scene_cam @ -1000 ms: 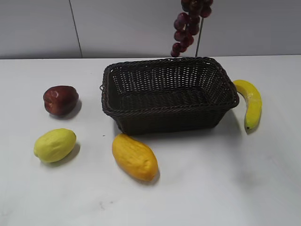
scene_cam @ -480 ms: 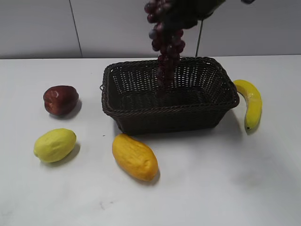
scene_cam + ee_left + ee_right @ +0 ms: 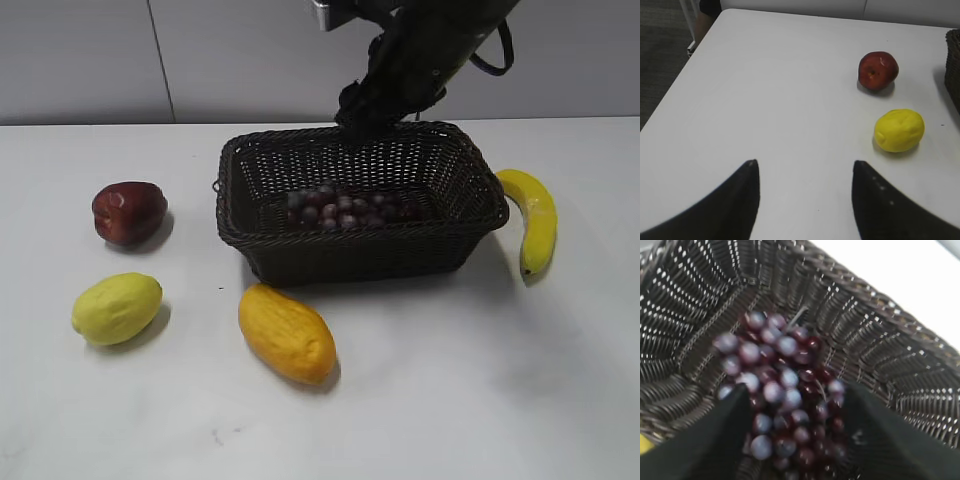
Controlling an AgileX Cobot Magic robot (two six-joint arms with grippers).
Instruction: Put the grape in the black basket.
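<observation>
I see the grape bunch (image 3: 345, 208) lying on the floor of the black basket (image 3: 300, 255). Right end effector (image 3: 795, 440) above the basket, fingers spread, gripping nothing. Left end effector (image 3: 805, 175) parted over bare counter (image 3: 765, 100), left of the basket

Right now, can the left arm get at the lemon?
Probably yes. The left gripper is open over bare table, and the lemon sits ahead to its right with nothing between them.
</observation>
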